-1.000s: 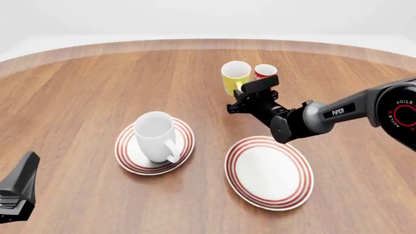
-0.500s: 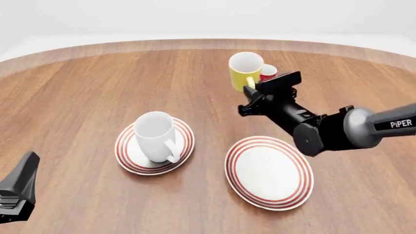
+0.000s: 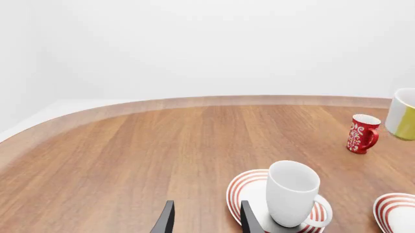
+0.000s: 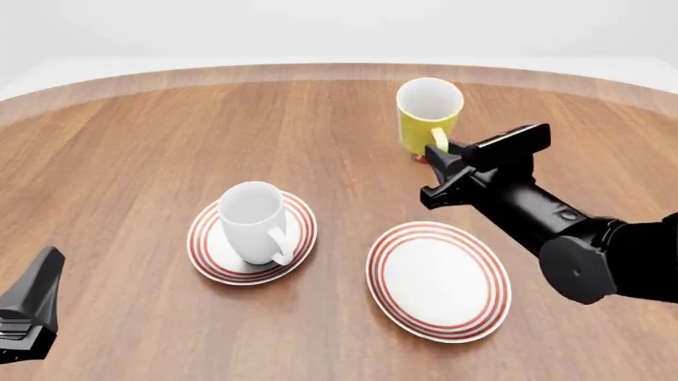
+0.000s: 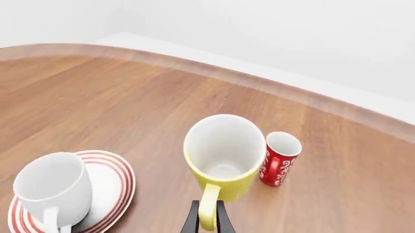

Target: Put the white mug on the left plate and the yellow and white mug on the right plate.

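The white mug [image 4: 254, 221] stands upright on the left plate [image 4: 212, 258], its handle toward the near right. It also shows in the left wrist view [image 3: 292, 191]. My right gripper [image 4: 437, 151] is shut on the handle of the yellow and white mug [image 4: 429, 115] and holds it upright in the air, beyond the far edge of the right plate [image 4: 437, 279], which holds nothing. In the right wrist view the handle [image 5: 207, 208] sits between the fingertips [image 5: 194, 221]. My left gripper [image 4: 27, 317] is open and empty at the near left, fingers [image 3: 165, 221] apart.
A slim red mug [image 5: 279, 160] with a white pattern stands on the table just behind the yellow mug. In the front view it is almost hidden behind the yellow mug. It shows in the left wrist view [image 3: 361, 133]. The wooden table's far edge [image 4: 339, 70] runs straight behind.
My right gripper has lifted the yellow and white mug off the table and carried it up and to the right, in front of the red mug. The left arm has not moved.
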Motion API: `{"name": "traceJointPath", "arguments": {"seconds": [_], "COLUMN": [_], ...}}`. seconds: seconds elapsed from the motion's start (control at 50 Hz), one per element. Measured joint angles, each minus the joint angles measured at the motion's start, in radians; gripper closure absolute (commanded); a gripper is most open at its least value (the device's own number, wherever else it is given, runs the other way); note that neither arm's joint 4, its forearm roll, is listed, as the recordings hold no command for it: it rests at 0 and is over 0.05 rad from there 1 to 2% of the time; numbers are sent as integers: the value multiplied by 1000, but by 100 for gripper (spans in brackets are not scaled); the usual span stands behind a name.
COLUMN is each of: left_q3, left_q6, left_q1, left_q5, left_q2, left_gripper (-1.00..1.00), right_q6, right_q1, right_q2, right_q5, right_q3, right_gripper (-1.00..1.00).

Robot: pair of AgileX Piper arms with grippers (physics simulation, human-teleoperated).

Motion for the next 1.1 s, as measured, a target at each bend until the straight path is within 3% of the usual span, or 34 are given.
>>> {"name": "traceJointPath", "arguments": {"seconds": [0.32,1.1], "left_q3": [0,0], "left_q6": [0,0], "left_q1": [0,0], "left_q5": [0,0], "left_q2": [0,0], "left_gripper": [-100,-100], "right_q6": [-17,18], "right_q1": [2,3], "right_q2": [-187,-623], "right_q5": [44,246], "right_q3": [126,347], "right_gripper": [100,100]}}
